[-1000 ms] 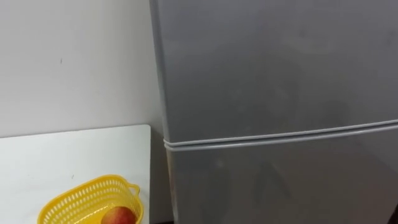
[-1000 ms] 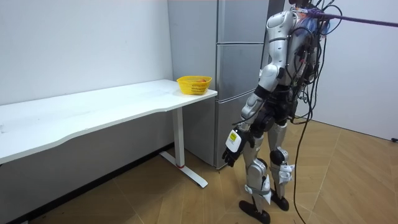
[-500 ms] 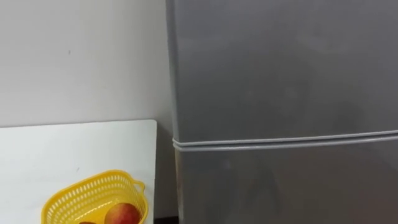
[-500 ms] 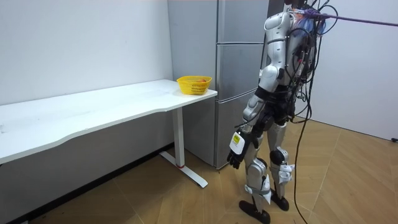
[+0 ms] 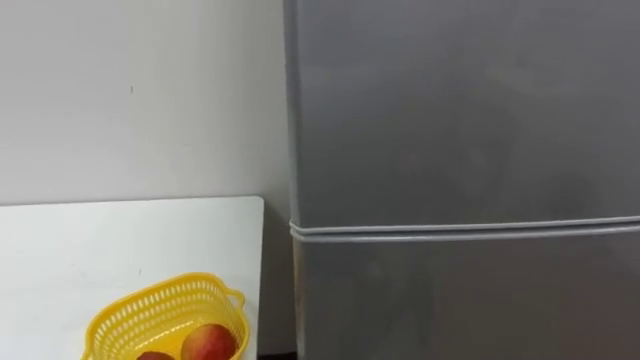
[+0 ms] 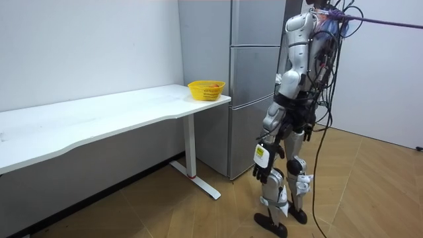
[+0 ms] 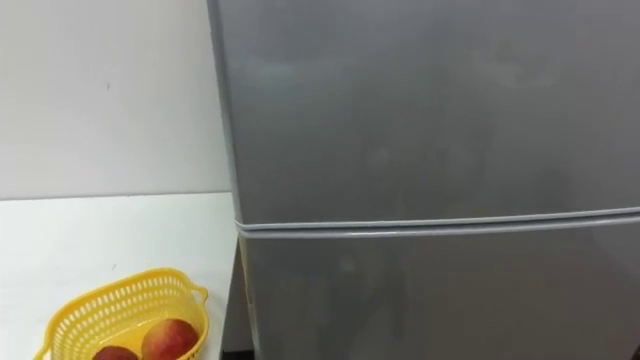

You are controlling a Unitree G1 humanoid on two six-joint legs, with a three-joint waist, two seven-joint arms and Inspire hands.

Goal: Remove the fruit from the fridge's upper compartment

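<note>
The grey fridge (image 5: 460,110) stands right in front of me, both doors closed. Its upper door (image 7: 420,100) fills the top of the eye views, and a pale seam (image 5: 460,229) divides it from the lower door (image 5: 460,300). In the room view I stand upright facing the fridge (image 6: 254,86). My left hand (image 6: 262,165) hangs low by my thigh, open and holding nothing, well below the upper door.
A white table (image 5: 100,250) stands to the left of the fridge, against the wall. A yellow basket (image 5: 150,310) with reddish fruit (image 5: 210,343) sits at its near corner, also seen in the room view (image 6: 206,89). Wooden floor lies behind me.
The eye view has shifted, so the fridge edge and basket sit further right: the camera's own move. In the room view my left hand has swung toward that view's right, closer to my legs.
</note>
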